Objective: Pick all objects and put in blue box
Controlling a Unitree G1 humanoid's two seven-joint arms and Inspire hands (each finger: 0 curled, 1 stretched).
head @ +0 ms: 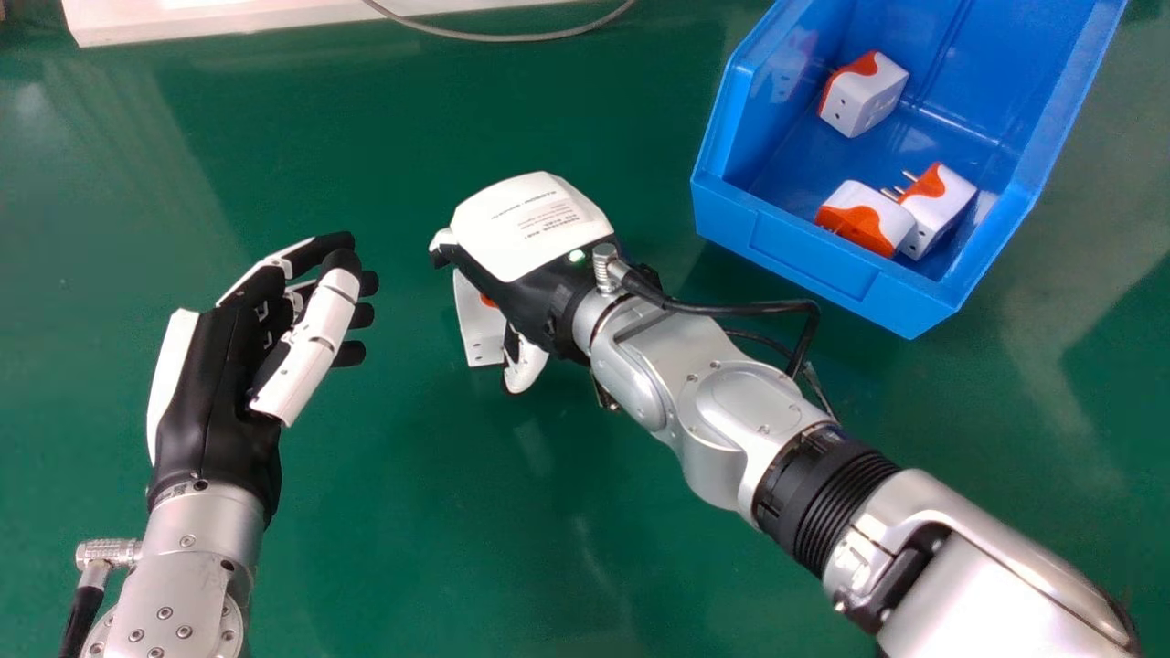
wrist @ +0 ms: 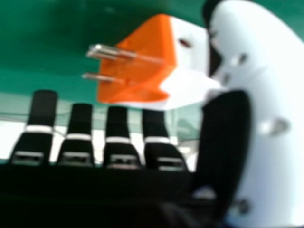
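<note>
A white and orange plug adapter [head: 477,322] lies on the green table, partly hidden under my right hand [head: 535,228]. In the right hand view this adapter [wrist: 142,66] has its metal pins bared and its white side beside the thumb; whether they touch I cannot tell. The right hand [wrist: 121,137] is open, fingers extended near the adapter. My left hand [head: 224,366] hovers nearly closed at the left, holding nothing. Inside the blue box [head: 795,247] are three more adapters: one [head: 864,94] farther back, and two [head: 866,217] [head: 937,208] side by side near its front.
The green table [head: 411,548] extends around both hands. A white panel [head: 228,16] lies along the far edge at the left, with a grey cable [head: 512,37] curving beside it. The right forearm [head: 731,420] crosses the table in front of the box.
</note>
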